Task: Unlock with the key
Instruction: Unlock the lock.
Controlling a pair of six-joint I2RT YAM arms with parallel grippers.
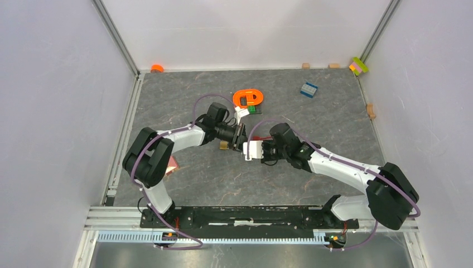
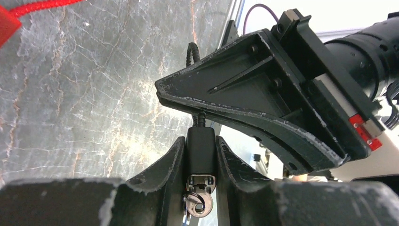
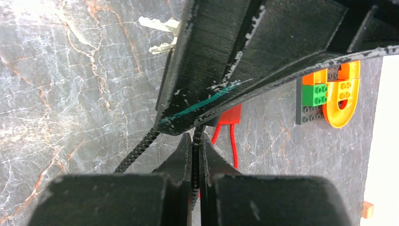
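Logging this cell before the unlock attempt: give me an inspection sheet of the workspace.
Surface: grey marbled tabletop, no damage seen.
Job's things: black lock body, silver key at its end, black coiled lock cable.
Clutter: orange U-shaped piece, blue brick, wooden blocks along edges.
Grippers: left gripper clamps lock body; right gripper shut on lock cable.
Cables: purple arm leads, loose loops.
Surroundings: white walls, aluminium frame.

No word, number, brand or sign can be read in any view: the black lock and its key show no legible marking, and the toy bricks on the desk are too small to tell.
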